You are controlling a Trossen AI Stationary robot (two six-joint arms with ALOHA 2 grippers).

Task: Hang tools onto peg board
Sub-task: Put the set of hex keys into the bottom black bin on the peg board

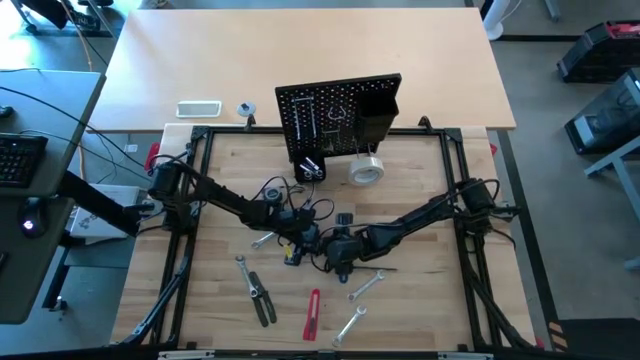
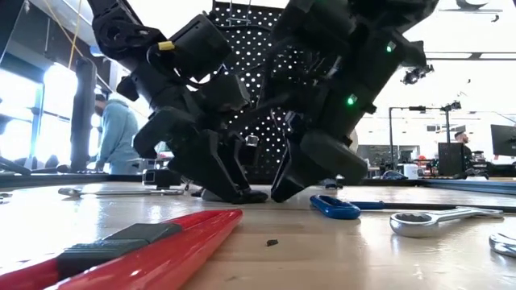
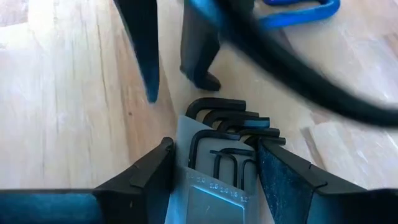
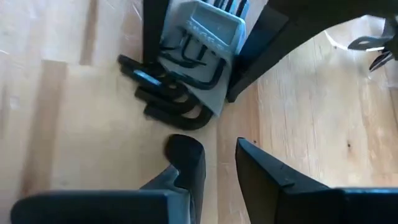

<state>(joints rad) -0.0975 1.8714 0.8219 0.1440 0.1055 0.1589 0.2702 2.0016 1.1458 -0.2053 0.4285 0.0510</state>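
Red cutter (image 2: 121, 246) fills the low view's foreground, lying flat on the wood surface (image 1: 420, 180); high view shows it as a small red bar (image 1: 313, 313) near the front edge.

Surface: both arms meet at its middle. Peg board (image 1: 340, 112) stands upright at the back edge w/ a black bin on its right side; low view shows only its holed face (image 2: 258, 72) behind the arms. Tape roll (image 1: 367, 169) lies just in front of the board.

Left hand (image 3: 214, 168) straddles the hex keys (image 3: 227, 146) in their grey holder, fingers on either side of the holder, pinching it. Only the wrist views show this; from above the keys are hidden under the arms.

Right hand (image 4: 221, 158) sits just beside the keys (image 4: 180, 81), fingers a little apart w/ bare wood between them, gripping nothing.

Pliers (image 1: 262, 305) lie front-left. Wrenches: one (image 1: 366, 285) right of centre, one (image 1: 348, 327) near the front, one (image 1: 262, 240) left of the hands. Blue tool (image 2: 334, 207) shows in low view beside a wrench (image 2: 439, 219); a blue loop (image 3: 298, 12) shows in left wrist view.
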